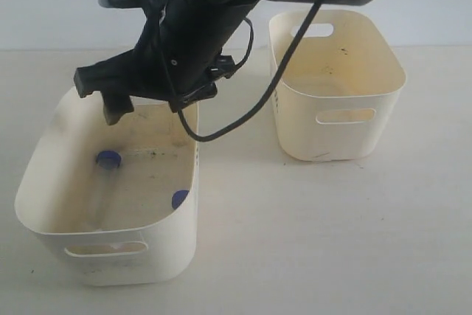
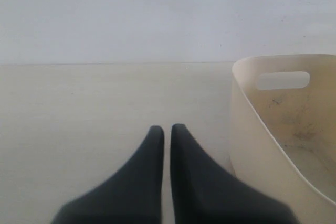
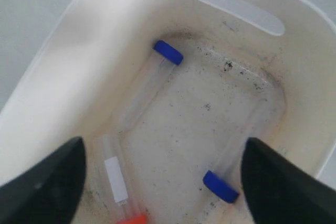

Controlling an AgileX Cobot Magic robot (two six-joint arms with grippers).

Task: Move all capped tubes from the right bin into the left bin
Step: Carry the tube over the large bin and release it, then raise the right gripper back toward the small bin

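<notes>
Right gripper (image 3: pixel 163 145) gapes empty over left bin (image 3: pixel 79 51); only its wrist view shows the orange-capped tube (image 3: pixel 116 179). Left gripper (image 2: pixel 167 129) closed.

left pincer (image 2: pixel 167 129) fingers nearly touching, pale tabletop (image 2: pixel 79 108), speckled cream bin (image 2: pixel 252 145) beside
</notes>
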